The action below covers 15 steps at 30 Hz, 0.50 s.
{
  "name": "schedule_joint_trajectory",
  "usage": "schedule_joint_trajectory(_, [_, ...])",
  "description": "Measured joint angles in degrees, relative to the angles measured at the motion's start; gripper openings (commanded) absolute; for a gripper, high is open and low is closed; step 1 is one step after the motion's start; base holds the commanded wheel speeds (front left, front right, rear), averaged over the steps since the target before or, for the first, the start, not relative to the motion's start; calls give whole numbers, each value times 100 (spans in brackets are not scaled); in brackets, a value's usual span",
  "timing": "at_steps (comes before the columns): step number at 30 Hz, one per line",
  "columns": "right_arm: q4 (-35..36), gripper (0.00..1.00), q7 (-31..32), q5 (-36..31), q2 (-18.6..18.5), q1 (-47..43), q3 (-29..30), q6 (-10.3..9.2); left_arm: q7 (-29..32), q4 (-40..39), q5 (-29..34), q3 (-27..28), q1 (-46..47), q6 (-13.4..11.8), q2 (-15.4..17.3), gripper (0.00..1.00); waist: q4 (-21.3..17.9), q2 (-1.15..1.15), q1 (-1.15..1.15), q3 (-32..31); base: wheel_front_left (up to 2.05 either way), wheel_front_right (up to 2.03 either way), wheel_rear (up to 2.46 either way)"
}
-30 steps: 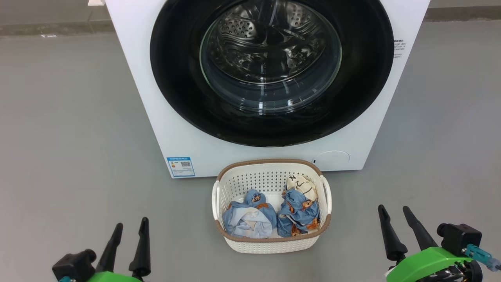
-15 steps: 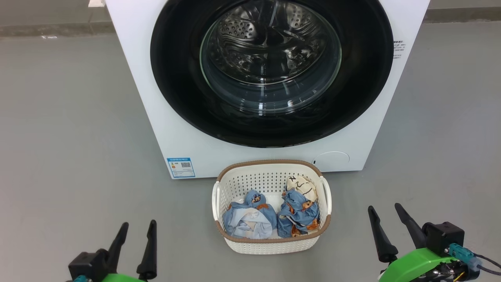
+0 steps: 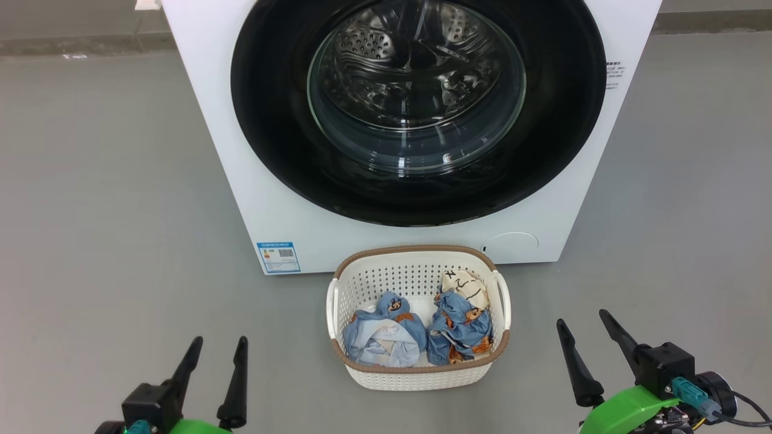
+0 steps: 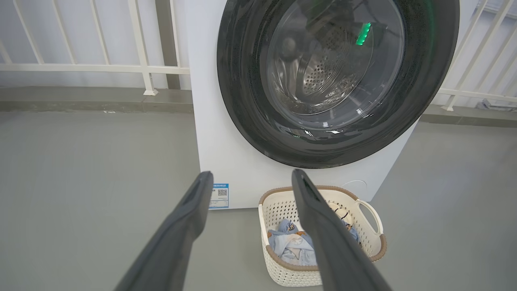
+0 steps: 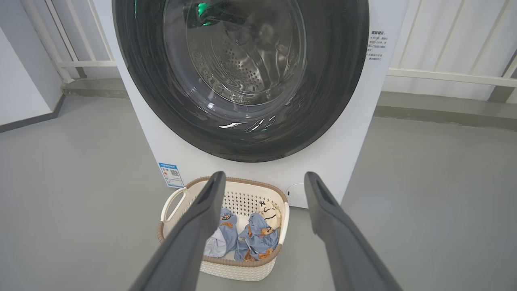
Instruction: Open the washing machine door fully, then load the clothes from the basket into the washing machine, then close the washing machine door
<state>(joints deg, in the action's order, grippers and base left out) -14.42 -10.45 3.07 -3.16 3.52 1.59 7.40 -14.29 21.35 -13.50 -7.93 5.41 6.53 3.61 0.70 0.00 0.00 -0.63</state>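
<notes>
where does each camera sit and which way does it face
Head view: on the head, looking down at the washing machine door and basket; left gripper and right gripper show, open.
Left wrist view: left wrist, facing the door from its left; own fingers show.
Right wrist view: right wrist, facing it from the right; own fingers show.
All share door and basket.
</notes>
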Motion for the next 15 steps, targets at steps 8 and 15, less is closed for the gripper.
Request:
schedule_joint_trajectory(8, [2, 100, -9, 1, 5, 0, 13, 0, 0, 65, -1, 1, 14, -30, 1, 100, 31, 0, 0, 21, 0, 0, 0])
schedule_joint_trajectory(15, [1, 100, -25, 2, 15, 0, 21, 0, 0, 68, -4, 3, 15, -32, 1, 100, 41, 0, 0, 33, 0, 0, 0])
